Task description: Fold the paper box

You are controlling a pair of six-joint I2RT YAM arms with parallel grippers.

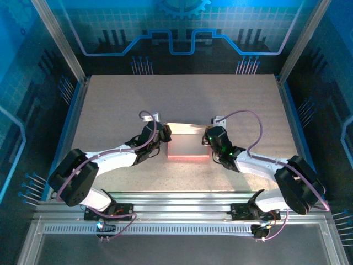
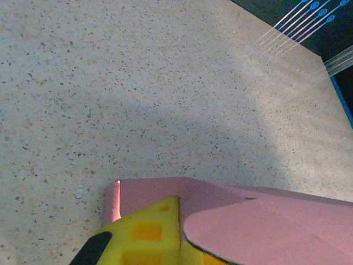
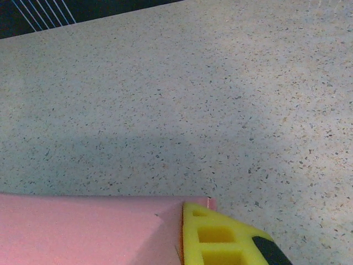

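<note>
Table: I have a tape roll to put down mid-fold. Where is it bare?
Bare: the far half of the table, from the paper box to the back edge, and the strips outside each arm. Crowded: the centre, where the left end effector and right end effector pinch the box's ends.

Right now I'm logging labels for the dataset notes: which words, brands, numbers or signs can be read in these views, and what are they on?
No readable text anywhere.
The paper box: plain pink faces, no print.
The table: speckled surface, no marks.
The back wall: a gear and circuit-line graphic, no letters or numbers.
</note>
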